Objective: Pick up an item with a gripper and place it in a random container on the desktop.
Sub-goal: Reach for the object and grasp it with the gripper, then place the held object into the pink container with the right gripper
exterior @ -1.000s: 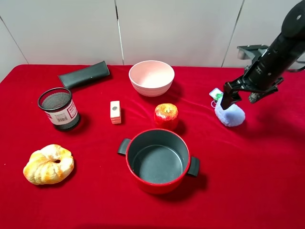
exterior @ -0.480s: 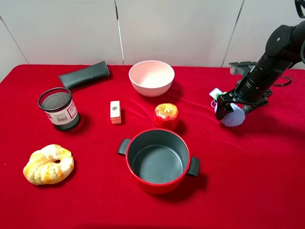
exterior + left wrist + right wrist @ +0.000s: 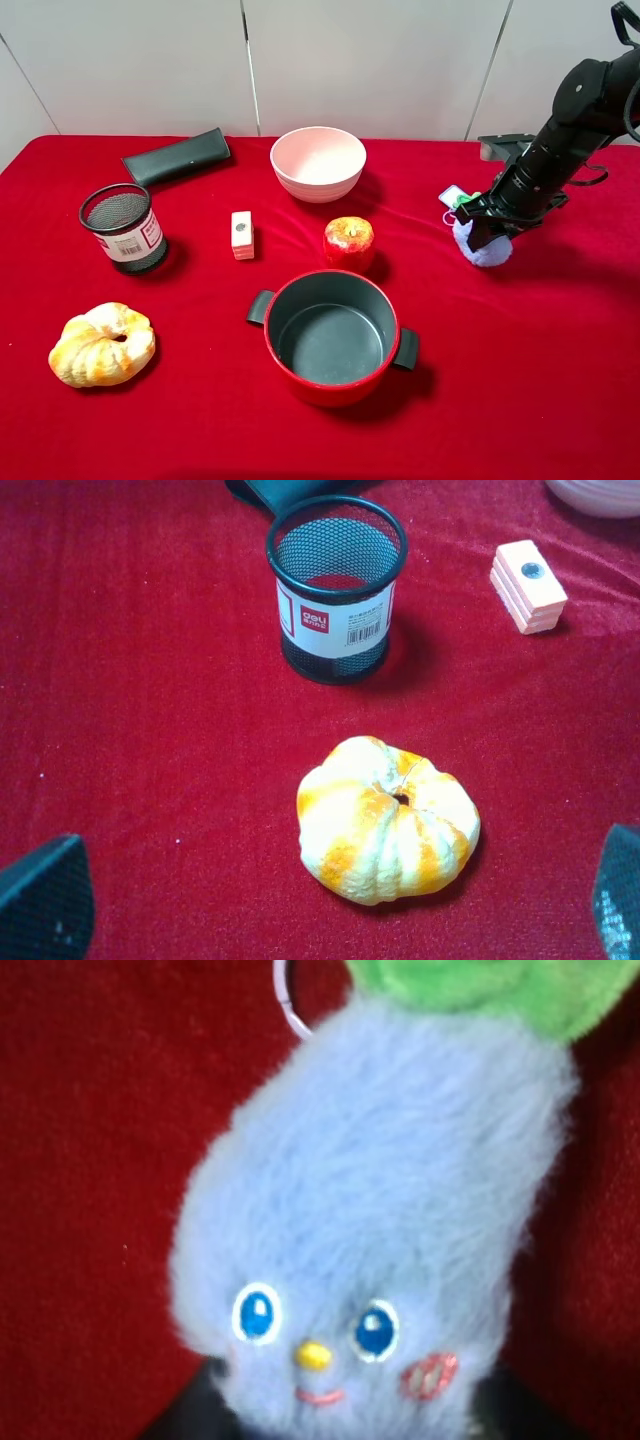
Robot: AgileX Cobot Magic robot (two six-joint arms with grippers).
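Note:
The pale blue plush toy [image 3: 489,250] stands on the red cloth desktop [image 3: 560,380] at the right, with its green bow and white tag [image 3: 452,194] towards the back. My right gripper [image 3: 478,226] is down over it. In the right wrist view the toy [image 3: 370,1220] fills the frame and the dark fingers [image 3: 195,1410] press against its lower sides. The pale pink bowl [image 3: 318,162] sits at the back centre, well to the left of the toy. My left gripper [image 3: 340,880] is open and empty, held up in front of the bread.
A red pot [image 3: 332,336] stands front centre with a red apple [image 3: 348,240] behind it. A black mesh cup [image 3: 124,227], a bread roll [image 3: 101,344], a small pink block [image 3: 241,234] and a dark case [image 3: 177,157] lie on the left.
My right arm has come down and the gripper has settled lower over the plush toy, its fingers now at the toy's sides. Nothing else has moved.

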